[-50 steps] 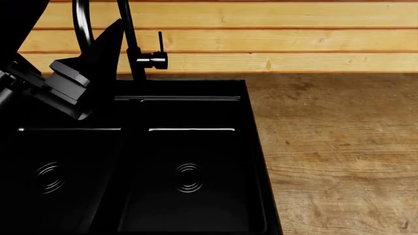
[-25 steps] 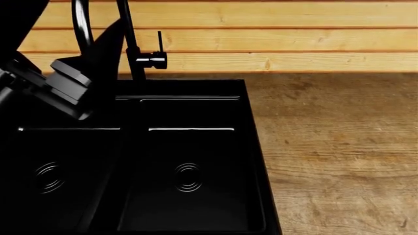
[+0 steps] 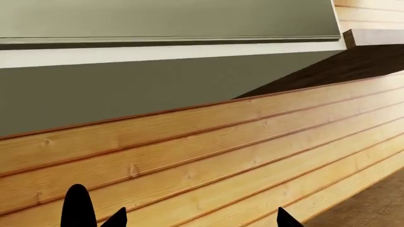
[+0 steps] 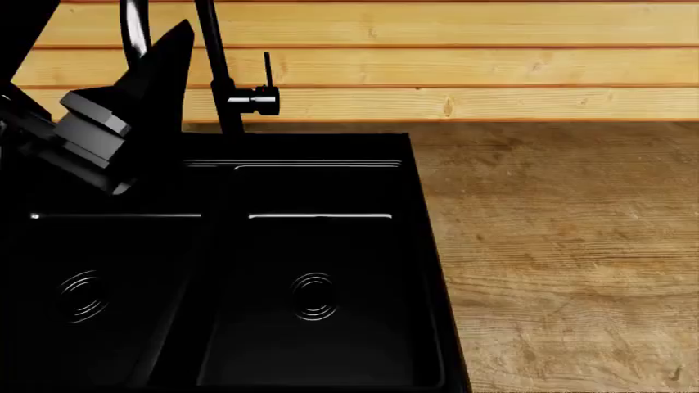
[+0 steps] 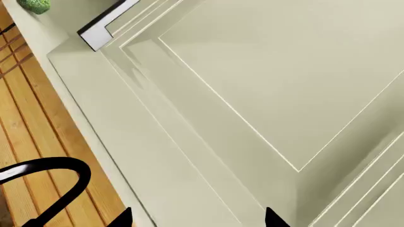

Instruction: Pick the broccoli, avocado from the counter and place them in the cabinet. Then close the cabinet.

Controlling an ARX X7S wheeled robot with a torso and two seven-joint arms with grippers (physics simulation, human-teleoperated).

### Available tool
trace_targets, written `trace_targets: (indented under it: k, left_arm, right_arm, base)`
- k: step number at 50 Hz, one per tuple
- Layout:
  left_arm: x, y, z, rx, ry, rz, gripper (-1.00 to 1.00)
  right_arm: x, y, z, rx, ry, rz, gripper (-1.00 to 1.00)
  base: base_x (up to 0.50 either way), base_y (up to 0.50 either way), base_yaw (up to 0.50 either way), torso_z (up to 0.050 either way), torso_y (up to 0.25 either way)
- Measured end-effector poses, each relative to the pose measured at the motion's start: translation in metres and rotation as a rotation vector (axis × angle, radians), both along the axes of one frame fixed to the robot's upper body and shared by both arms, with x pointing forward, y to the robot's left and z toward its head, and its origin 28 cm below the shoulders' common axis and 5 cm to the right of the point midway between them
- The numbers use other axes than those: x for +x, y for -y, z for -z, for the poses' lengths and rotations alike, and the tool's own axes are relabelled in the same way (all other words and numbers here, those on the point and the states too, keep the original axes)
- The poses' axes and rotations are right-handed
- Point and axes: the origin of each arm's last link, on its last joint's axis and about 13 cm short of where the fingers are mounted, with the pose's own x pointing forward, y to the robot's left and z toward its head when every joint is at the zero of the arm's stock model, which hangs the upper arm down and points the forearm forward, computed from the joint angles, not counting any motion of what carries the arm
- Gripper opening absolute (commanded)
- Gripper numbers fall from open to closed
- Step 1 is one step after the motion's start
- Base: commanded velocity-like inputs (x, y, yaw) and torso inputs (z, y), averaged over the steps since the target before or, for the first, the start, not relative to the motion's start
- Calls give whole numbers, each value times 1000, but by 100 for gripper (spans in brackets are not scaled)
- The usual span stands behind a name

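Pale plank wall (image 4: 437, 65) is backing a brown tabletop (image 4: 568, 246) with a black sink (image 4: 317, 270) at 9 o'clock. Broccoli (image 5: 35, 4) is showing beside the cabinet door (image 5: 265, 94); the avocado is unseen. Closing the door looks like the step in hand, so the right gripper (image 5: 197, 218) needs to push it. Both grippers' tips are showing spread, the left gripper (image 3: 183, 218) holding nothing.

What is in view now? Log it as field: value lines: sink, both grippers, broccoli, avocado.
sink: black double basin, set in the counter
left gripper: open, holding nothing, facing the plank wall
right gripper: open, holding nothing, facing the cabinet door
broccoli: beyond the door's edge, not gripped
avocado: not in view
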Motion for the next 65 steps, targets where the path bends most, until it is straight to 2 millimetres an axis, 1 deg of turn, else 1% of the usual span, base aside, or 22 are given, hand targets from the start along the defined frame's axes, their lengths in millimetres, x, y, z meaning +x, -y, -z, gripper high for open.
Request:
trace_targets:
  k: [4, 7, 14, 19, 25, 44, 49, 53, 61, 65]
  left_arm:
    - [-2, -2, -2, -8, 4, -2, 100]
    - [-3, -3, -3, -13, 9, -3, 100]
    - [-7, -5, -7, -25, 21, -5, 100]
    - [-10, -6, -10, -33, 29, -4, 100]
    - [-13, -7, -12, -40, 35, 0, 100]
    - [-19, -10, -11, -66, 41, 6, 100]
    - [-19, -10, -11, -68, 40, 8, 100]
    - [-19, -9, -12, -63, 38, 8, 100]
    - [-16, -7, -16, -30, 20, 9, 100]
    - [-12, -6, -20, -8, 10, 3, 100]
  right_arm:
    - [-11, 6, 15, 14, -7, -1, 100]
    - [-15, 13, 27, 33, -20, 13, 100]
    - [-18, 31, 57, 89, -61, 65, 100]
    - [-18, 39, 77, 118, -91, 100, 100]
    - [-14, 44, 98, 136, -122, 139, 100]
    - [15, 38, 153, 129, -225, 201, 100]
    - [21, 36, 164, 125, -248, 205, 100]
    - [24, 35, 169, 122, -259, 205, 100]
    - [28, 33, 171, 122, -276, 208, 100]
    - [31, 31, 171, 119, -289, 209, 100]
  base:
    - [-157, 53, 0, 0, 0]
    - [-269, 71, 0, 0, 0]
    - [-480, 33, 0, 0, 0]
    - [-500, 53, 0, 0, 0]
    - [-391, 447, 0, 0, -2]
    - [-240, 502, 0, 0, -1]
    - [-158, 501, 0, 0, 0]
    - [-61, 500, 0, 0, 0]
    - [126, 499, 0, 0, -1]
    - [63, 84, 0, 0, 0]
